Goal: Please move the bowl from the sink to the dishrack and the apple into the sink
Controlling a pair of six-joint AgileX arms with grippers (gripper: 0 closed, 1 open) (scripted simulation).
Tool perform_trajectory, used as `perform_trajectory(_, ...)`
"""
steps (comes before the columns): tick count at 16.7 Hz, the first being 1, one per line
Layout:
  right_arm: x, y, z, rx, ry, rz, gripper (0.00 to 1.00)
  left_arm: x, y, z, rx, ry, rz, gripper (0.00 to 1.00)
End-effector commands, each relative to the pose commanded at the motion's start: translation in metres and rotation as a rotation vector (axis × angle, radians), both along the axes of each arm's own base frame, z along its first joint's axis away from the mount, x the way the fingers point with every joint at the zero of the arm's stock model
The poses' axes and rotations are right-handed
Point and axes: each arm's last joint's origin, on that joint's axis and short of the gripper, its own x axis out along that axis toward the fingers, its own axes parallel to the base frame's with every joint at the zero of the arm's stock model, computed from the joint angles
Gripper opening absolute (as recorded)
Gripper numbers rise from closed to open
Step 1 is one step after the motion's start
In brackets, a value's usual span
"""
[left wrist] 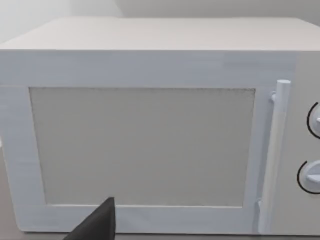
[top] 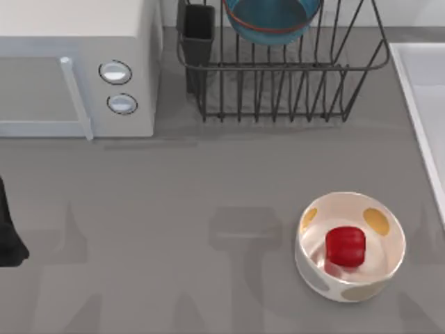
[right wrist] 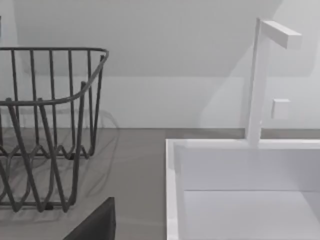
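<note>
Matte grey bench [top: 208, 181], plain white wall behind: glossy blue bowl [top: 271, 21] in wire dishrack [top: 278, 90] at 12 o'clock; apple [top: 345, 246] in spotted bowl [top: 351, 278], 5 o'clock. Jaws' state: can't tell.

The flat grey table [top: 174, 209] holds a white microwave [top: 76, 69], a dark wire dishrack [top: 278, 90], a pale white sink [top: 424, 104] and a spotted cream bowl [top: 351, 275].

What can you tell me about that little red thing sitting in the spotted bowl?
The apple is small, glossy and red, stubby and rounded with a flattish top, looking like smooth plastic. It rests upright inside the cream-white bowl with yellow and tan spots, touching its inner floor, toward the top view's lower right on the grey table. Nothing grips it. It is not in the sink, which lies at the right edge.
</note>
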Motion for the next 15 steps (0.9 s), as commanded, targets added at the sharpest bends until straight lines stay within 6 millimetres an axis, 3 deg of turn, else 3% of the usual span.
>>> perform_trajectory(8, 0.0, 0.001, 0.006, 0.012, 0.025, 0.009, 1.0, 0.0, 0.0, 0.0, 0.0, 0.0, 0.0, 1.0)
perform_trajectory(12, 0.006, 0.009, 0.037, 0.072, 0.179, 0.066, 1.0, 0.0, 0.0, 0.0, 0.0, 0.0, 0.0, 1.0)
perform_trajectory(15, 0.024, 0.021, 0.062, 0.121, 0.405, 0.118, 1.0, 0.0, 0.0, 0.0, 0.0, 0.0, 0.0, 1.0)
